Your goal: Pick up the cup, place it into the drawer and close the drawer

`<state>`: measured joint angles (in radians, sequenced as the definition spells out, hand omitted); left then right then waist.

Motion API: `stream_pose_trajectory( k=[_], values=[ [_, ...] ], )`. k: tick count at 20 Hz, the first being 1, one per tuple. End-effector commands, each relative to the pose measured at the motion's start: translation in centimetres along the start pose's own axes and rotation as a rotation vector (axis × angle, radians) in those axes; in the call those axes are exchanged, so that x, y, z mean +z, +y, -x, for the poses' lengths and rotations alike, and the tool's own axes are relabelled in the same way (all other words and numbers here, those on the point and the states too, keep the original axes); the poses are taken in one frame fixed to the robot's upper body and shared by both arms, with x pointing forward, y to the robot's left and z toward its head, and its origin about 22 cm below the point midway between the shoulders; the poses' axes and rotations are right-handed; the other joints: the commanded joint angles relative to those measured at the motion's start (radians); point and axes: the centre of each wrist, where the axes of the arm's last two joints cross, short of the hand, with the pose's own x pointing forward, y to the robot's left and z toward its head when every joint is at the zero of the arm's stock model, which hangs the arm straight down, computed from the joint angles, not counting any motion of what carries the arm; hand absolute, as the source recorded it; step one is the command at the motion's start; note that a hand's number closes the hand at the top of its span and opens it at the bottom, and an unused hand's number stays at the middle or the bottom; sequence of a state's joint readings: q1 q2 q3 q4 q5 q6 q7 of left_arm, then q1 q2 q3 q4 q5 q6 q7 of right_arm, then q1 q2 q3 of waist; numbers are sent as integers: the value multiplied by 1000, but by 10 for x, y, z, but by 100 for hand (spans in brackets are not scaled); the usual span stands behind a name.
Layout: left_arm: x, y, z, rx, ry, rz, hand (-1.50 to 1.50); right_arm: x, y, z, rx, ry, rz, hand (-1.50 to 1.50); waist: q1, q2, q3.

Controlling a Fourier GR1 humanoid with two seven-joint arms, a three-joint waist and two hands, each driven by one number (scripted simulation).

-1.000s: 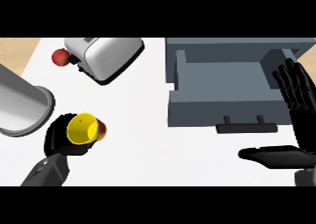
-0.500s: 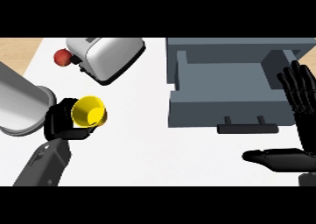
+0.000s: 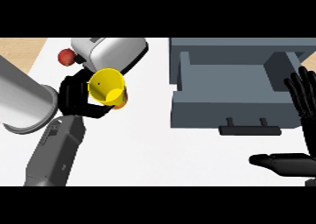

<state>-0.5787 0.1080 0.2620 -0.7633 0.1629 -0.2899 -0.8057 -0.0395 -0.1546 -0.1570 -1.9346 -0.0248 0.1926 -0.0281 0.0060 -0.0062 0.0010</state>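
A yellow cup [image 3: 107, 86] with an orange underside hangs above the white counter [image 3: 147, 144], tilted with its mouth facing up toward me. My left hand [image 3: 75, 97] is curled round it from the left side. The grey drawer [image 3: 234, 87] stands pulled open at the right, its handle [image 3: 249, 129] facing me and its inside bare. My right hand [image 3: 307, 113] rests open at the right edge, fingers straight and pointing up, thumb stretched left, beside the drawer's front corner.
A large grey cylinder [image 3: 18, 103] stands at the left, close to my left forearm. A silver toaster-like appliance [image 3: 111, 50] and a small red object [image 3: 67, 56] sit at the back left, just behind the lifted cup.
My left hand has raised the cup off the counter and carried it up and to the right. The cup now tilts more. The right hand has barely moved.
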Motion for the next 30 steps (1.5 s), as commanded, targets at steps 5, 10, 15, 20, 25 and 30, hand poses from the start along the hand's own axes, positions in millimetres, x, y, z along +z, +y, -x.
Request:
stream_pose_trajectory(
  k=[5, 10, 15, 20, 25, 30],
  values=[
    [-76, -96, -37, -13, -33, 129, 150, -2, -4, 9, -2, -6, 3, -150, -5, 2, 0],
    [-112, -142, -52, -79, -8, 165, 150, -14, 6, 2, -5, -11, -18, -150, -20, 7, -1],
    [-143, -179, -82, -113, 17, 197, 150, -2, -3, 5, -10, -15, -7, -150, -19, 6, -1],
    [-146, -201, -66, -124, 70, 164, 150, -6, -8, 6, 2, 8, -8, -150, -26, 9, -1],
    [-164, -219, -62, -132, 153, 153, 150, -4, -5, -9, 1, -23, -33, -150, -47, 12, -1],
    [-159, -224, -46, -159, 192, 141, 150, -15, -21, 3, -13, -23, -35, -150, -51, 16, 0]
  ],
)
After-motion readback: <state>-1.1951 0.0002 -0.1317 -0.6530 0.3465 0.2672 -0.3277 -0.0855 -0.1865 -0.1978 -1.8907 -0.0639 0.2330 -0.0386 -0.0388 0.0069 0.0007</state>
